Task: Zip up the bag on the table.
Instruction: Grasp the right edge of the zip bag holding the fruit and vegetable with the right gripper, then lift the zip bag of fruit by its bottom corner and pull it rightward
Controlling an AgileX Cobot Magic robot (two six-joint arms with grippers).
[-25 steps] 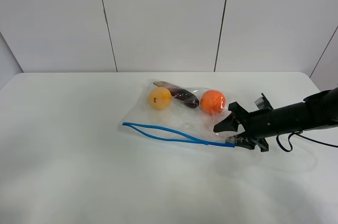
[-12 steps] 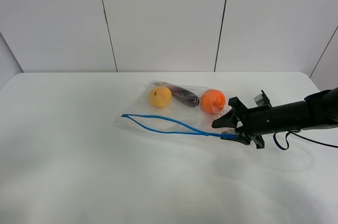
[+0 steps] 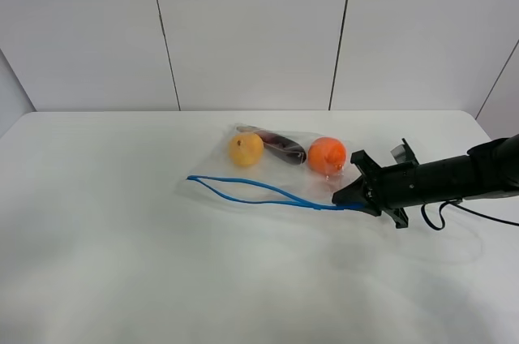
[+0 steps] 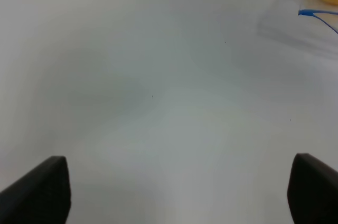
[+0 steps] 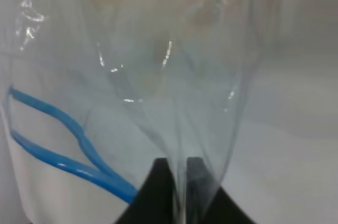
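The clear bag [image 3: 280,175] lies on the white table [image 3: 122,263], holding a yellow fruit [image 3: 245,149], a dark purple item [image 3: 281,146] and an orange fruit [image 3: 326,155]. Its blue zip strip [image 3: 259,191] gapes open on the left and meets at the right end. My right gripper [image 3: 358,199] is shut on the bag's right corner by that end. In the right wrist view, the gripper [image 5: 179,179] pinches the clear plastic, with the blue strip [image 5: 58,145] beside it. My left gripper [image 4: 177,192] is open and empty over bare table, with the strip's left tip [image 4: 317,15] far off.
The white wall panels [image 3: 243,27] stand behind the table's far edge. The right arm [image 3: 454,178] reaches in low from the right with a cable [image 3: 478,218] trailing on the table. The left arm is out of the exterior view.
My right gripper has gone from open around the bag's right corner to shut on it. The corner and zip end rose slightly, and the bag shifted a little.
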